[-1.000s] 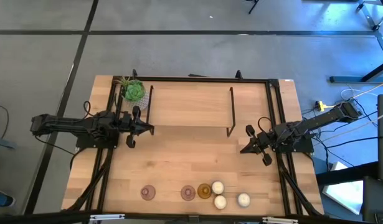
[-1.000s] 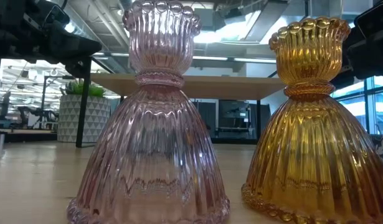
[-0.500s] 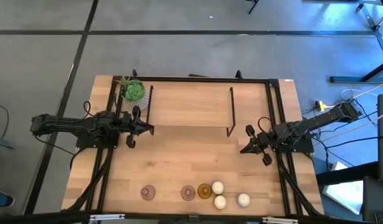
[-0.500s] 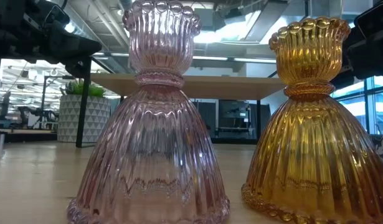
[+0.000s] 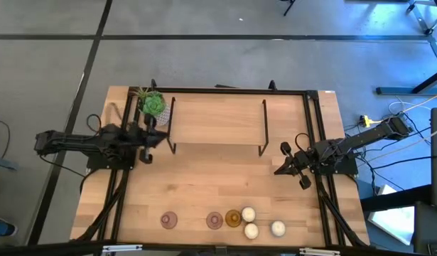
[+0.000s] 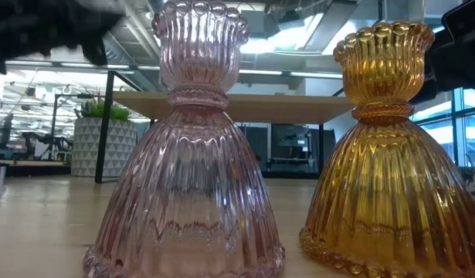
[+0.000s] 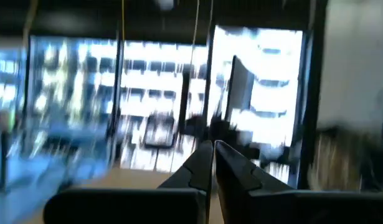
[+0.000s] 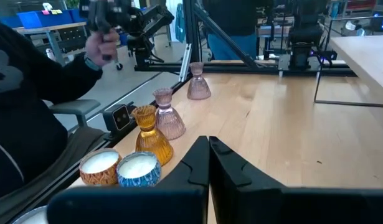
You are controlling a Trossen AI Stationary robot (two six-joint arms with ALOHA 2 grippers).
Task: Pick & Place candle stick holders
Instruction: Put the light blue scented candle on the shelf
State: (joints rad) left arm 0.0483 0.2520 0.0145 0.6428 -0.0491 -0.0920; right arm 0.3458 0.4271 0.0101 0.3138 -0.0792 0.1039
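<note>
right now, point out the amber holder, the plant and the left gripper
amber holder [image 6: 385,166]: low view, on its ribbed bell body
plant [image 5: 153,104]: high view, on its green leaves
left gripper [image 7: 212,168]: left wrist view, between its fingertips

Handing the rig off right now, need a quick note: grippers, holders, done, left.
Left gripper: shut, empty, at the left edge near the green plant.
Right gripper: shut, empty, at the right edge.
Holders: all in a row along the near edge; two pink holders, amber holder, next to three cream-white candles.
Done: nothing picked.
Left: every holder.
</note>
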